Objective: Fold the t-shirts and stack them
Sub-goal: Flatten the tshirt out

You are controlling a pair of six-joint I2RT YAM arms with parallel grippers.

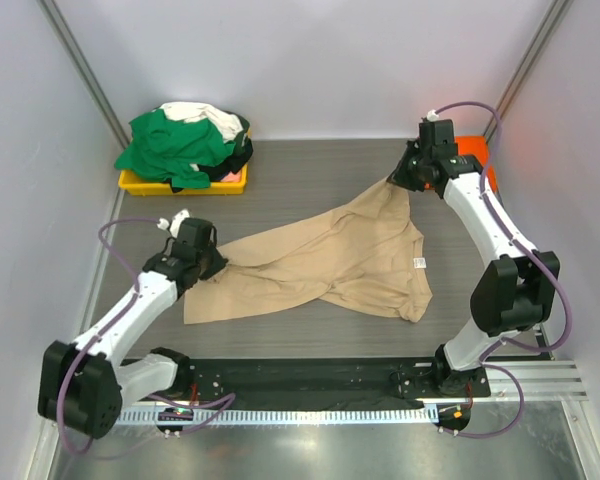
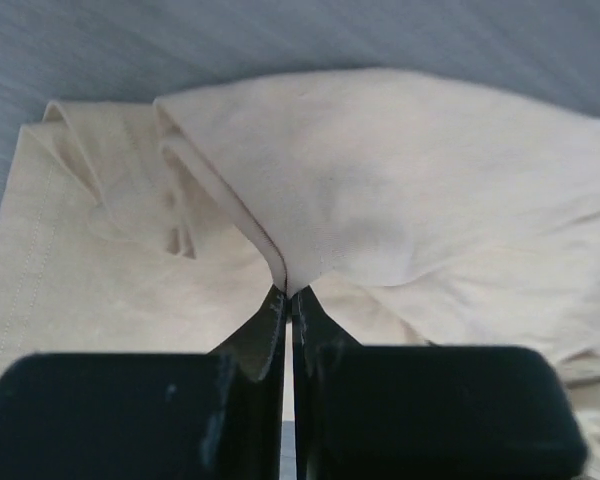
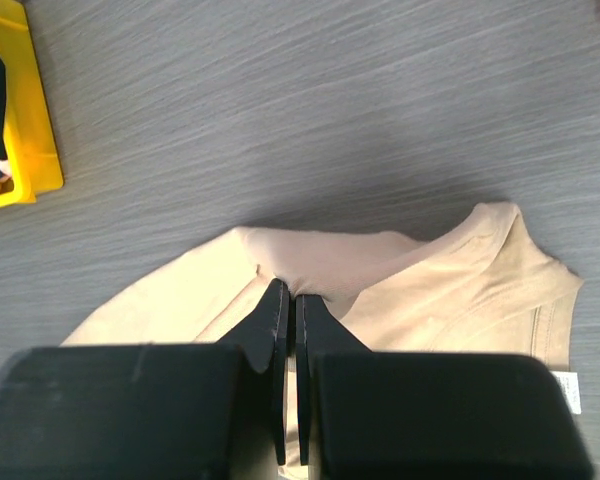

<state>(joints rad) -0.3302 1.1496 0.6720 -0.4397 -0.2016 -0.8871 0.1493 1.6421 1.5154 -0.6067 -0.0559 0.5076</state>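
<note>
A tan-beige t-shirt (image 1: 330, 262) lies crumpled and stretched across the middle of the table. My left gripper (image 1: 218, 262) is shut on its left edge; the left wrist view shows the jaws (image 2: 288, 292) pinching a fold of tan cloth (image 2: 400, 170). My right gripper (image 1: 393, 183) is shut on the shirt's far right corner, lifting it; the right wrist view shows the jaws (image 3: 290, 292) pinching tan cloth (image 3: 360, 262). A pile of green (image 1: 170, 145), white and black shirts fills the yellow tray (image 1: 140, 184) at the back left. An orange shirt (image 1: 472, 150) peeks out behind the right arm.
The yellow tray also shows in the right wrist view (image 3: 25, 110) at the upper left. Grey walls enclose the table on three sides. A black strip and a metal rail (image 1: 310, 410) run along the near edge by the arm bases.
</note>
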